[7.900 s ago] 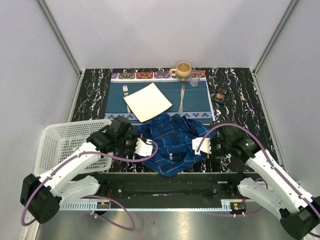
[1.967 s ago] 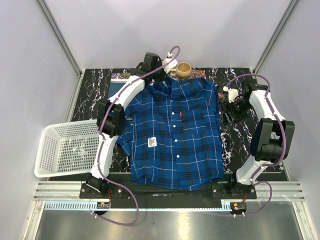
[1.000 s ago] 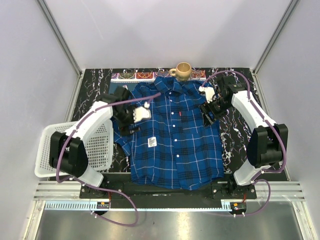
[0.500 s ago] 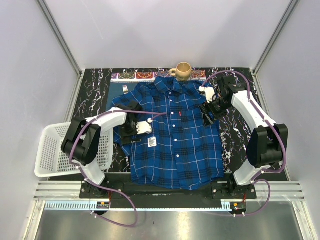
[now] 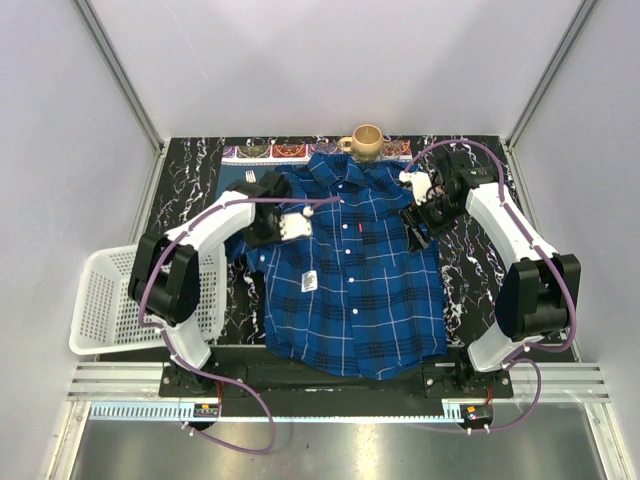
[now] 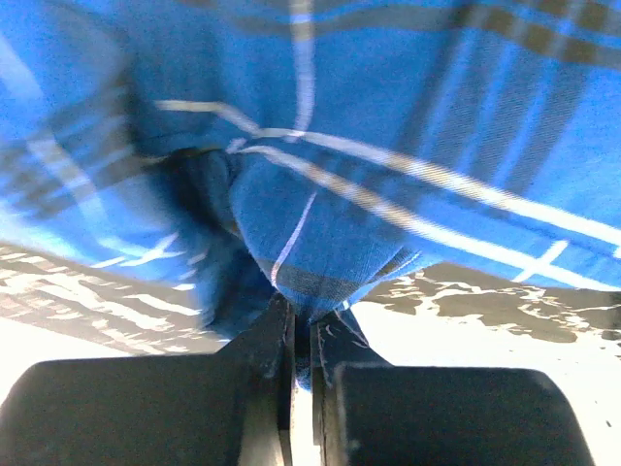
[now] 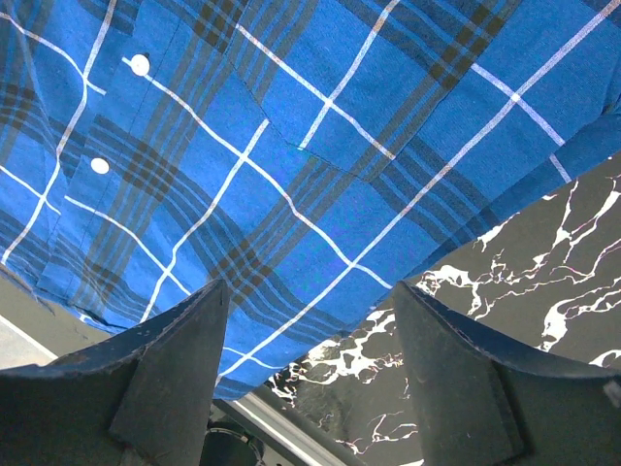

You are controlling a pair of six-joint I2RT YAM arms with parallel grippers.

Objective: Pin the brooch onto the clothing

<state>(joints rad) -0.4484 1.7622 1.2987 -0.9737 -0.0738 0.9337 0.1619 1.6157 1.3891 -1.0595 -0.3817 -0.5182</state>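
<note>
Top external view: the clothing [image 5: 350, 280] lies spread flat on the bench [image 5: 465, 300], collar at the far side. The left pincer [image 5: 288, 226] sits on its left part and the right pincer [image 5: 416, 214] is over its right edge. I cannot make out the brooch anywhere.

Left wrist view: the jaws are clenched on a pinched fold of plaid cloth.

Right wrist view: the jaws stand released above the fabric, grasping nothing.

As I judge it, any pull by the left arm would drag and rumple the clothing, spoiling a flat pinning spot.

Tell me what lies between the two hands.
Only the shirt front, with its small red tab, lies between left hand and right hand; the top view shows it.
</note>
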